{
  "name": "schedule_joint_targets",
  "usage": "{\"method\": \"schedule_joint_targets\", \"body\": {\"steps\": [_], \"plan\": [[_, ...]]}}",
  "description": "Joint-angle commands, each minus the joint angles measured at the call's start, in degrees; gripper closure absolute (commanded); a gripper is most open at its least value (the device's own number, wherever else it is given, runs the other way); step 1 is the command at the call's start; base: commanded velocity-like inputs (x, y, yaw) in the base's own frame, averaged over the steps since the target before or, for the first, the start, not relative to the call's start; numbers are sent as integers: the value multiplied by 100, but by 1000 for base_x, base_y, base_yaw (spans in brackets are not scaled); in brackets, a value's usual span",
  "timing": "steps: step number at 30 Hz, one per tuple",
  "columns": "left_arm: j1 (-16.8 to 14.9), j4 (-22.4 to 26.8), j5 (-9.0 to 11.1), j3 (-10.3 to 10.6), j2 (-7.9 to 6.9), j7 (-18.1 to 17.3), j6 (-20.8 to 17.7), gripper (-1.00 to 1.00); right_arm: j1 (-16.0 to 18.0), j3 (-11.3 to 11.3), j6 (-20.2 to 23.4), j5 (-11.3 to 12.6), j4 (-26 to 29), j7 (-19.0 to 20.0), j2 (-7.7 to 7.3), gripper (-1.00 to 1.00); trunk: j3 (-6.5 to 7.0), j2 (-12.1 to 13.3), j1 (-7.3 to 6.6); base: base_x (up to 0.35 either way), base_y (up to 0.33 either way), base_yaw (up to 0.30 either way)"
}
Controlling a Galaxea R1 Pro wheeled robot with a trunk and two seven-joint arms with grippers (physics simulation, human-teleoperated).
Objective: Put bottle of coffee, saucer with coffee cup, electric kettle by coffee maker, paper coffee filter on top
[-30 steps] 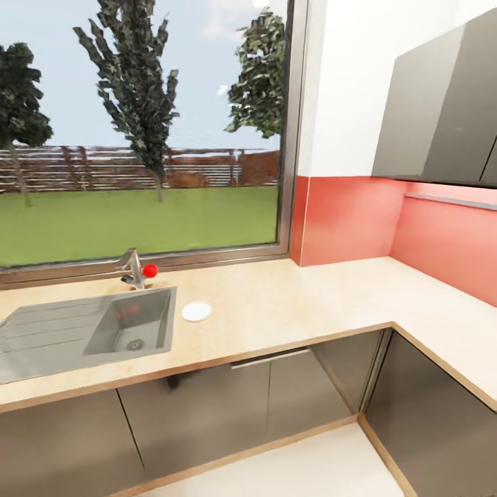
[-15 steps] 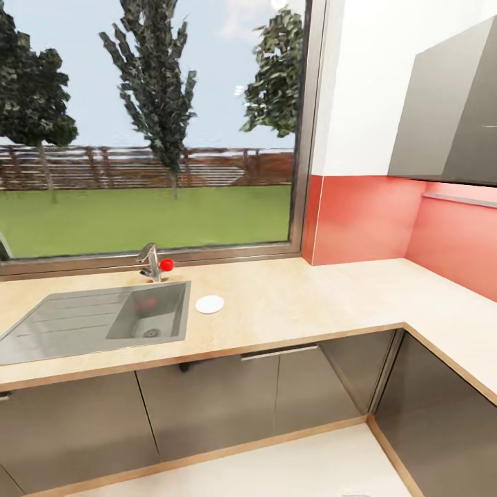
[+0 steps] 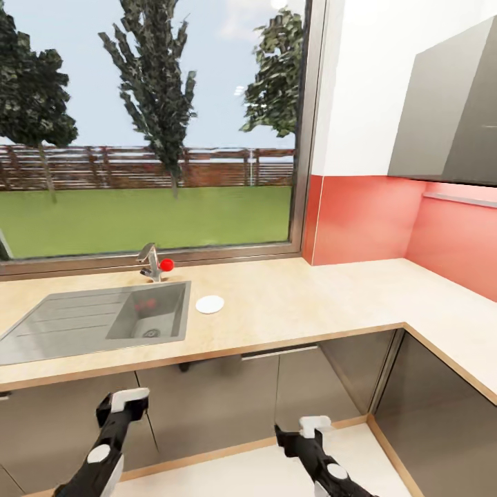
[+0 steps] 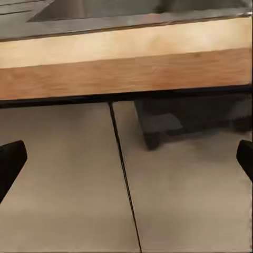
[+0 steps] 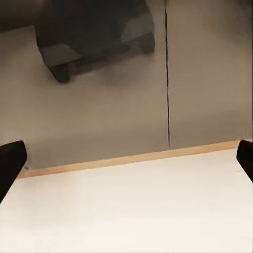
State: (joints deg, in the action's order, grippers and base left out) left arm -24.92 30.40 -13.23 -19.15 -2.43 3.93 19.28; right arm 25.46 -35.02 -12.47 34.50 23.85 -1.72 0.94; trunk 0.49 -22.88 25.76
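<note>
A wheeled kitchen robot faces the kitchen countertop, a pale wood-grain slab that runs beneath a wide garden window and turns a corner at far right. The saucer, a small white round plate, lies alone on the worktop just right of the inset steel sink, below the tap with its red knob. No coffee maker, kettle, cup, filter or coffee bottle can be seen on this stretch of counter, so the station looks barely begun.

Both arms are still low in front of the grey base cabinets, below counter height, but they are now coming up toward the counter, the base having stopped. The left gripper points up toward the counter's front edge; its wrist camera shows dark fingertips set wide apart with nothing between them. The right gripper aims lower, toward the cabinet plinth and white floor, its fingertips likewise spread and empty.

With both grippers free, the saucer appears the nearest candidate for a pickup, though the arms must first rise above the worktop.
</note>
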Motion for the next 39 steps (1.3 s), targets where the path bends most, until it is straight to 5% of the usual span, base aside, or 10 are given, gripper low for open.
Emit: {"method": "schedule_joint_targets", "body": {"steps": [1, 8, 15, 16, 24, 26, 31, 39], "plan": [[-194, -10, 34, -10, 3, -71, -66, -100, 4, -44, -37, 59, 256, -16, -11, -100, -3, -4, 2, 0, 0, 0], [-1173, 47, 495, 6, -70, -1510, -1397, -100, 36, -34, -45, 57, 1282, -19, -23, -100, -3, -4, 2, 0, 0, 0], [-2174, 67, 558, -17, -123, -2033, -2663, -100, 597, -16, 92, 59, 2100, -42, -25, -100, -3, -4, 2, 0, 0, 0], [-2446, 66, 558, -18, -120, -2067, -3134, -100, 904, -14, 459, 65, 2195, -50, -24, -100, -3, -4, 2, 0, 0, 0], [-3159, 56, 546, 20, -121, -2095, -4739, -100, 2365, 162, 2763, 102, 2249, -64, -7, -100, -3, -4, 2, 0, 0, 0], [-3205, 56, 538, 43, -107, -2149, -5487, -100, 2886, 231, 3996, 109, 2241, -58, 75, -100, -3, -4, 2, 0, 0, 0], [-3161, 77, 485, 73, -179, -2788, -5982, -100, 2990, 233, 4415, 110, 2218, -37, 116, -100, -3, -4, 2, 0, 0, 0], [-3117, 85, 290, 72, -253, -2894, -6001, -100, 2983, 226, 4442, 110, 2182, -30, 73, -100, -3, -4, 2, 66, 0, 0]]}}
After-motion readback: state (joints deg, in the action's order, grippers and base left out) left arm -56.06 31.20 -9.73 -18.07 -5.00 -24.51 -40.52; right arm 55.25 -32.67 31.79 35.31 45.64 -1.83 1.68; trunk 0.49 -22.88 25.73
